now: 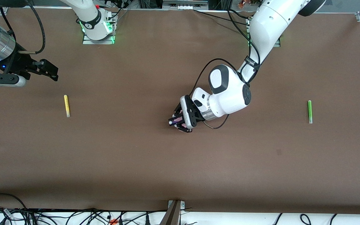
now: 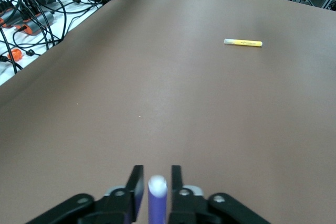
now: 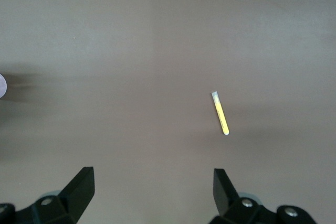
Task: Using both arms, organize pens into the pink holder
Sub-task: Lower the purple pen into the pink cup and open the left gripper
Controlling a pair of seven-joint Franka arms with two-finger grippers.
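While left gripper (image 1: pixel 180 122) sat mid-table opening around dark purple marker pen (image 2: pixel 157 203) | pink holder partly seen under left gripper, magenta pen not seen | yellow marker pen (image 1: pixel 67 106) toward right arm's end, green marker pen (image 1: pixel 309 111) toward left arm's | right gripper (image 3: pixel 152 184) waited agape | advice: keep pen upright, release only over cup.

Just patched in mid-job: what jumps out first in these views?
The left tool, over the middle of the table, is opening around a purple pen. The yellow pen lies toward the right arm's end, the green pen toward the left arm's end. The right tool waits open above the yellow pen.
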